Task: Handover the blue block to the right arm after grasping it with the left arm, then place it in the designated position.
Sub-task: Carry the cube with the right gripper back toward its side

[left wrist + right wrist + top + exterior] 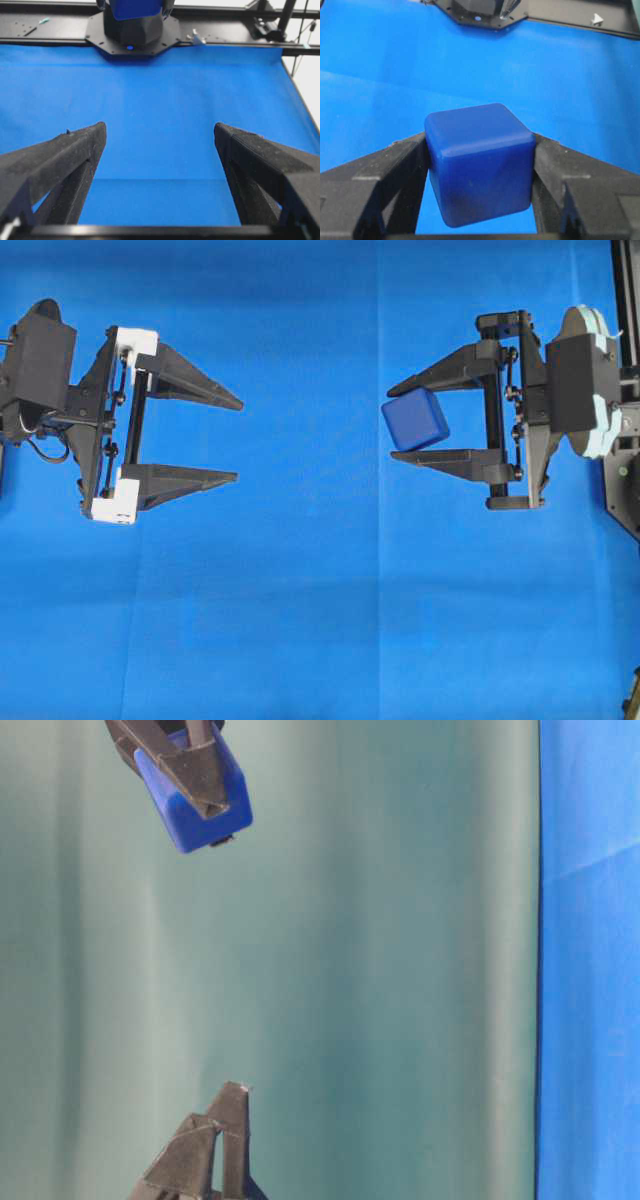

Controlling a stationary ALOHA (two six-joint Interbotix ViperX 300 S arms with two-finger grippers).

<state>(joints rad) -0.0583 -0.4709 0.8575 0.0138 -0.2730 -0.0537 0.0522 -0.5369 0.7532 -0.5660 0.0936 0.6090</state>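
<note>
I see the block [415, 420], a dark-blue, round-edged cube with no long axis, tilted slightly and clamped in my right gripper [408, 422]; left gripper [239, 439] gapes empty.

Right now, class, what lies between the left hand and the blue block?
Only bare blue cloth: in the overhead view nothing sits between the open left hand and the blue block, gripped by the right hand.

bright, even light; soft shadows
</note>
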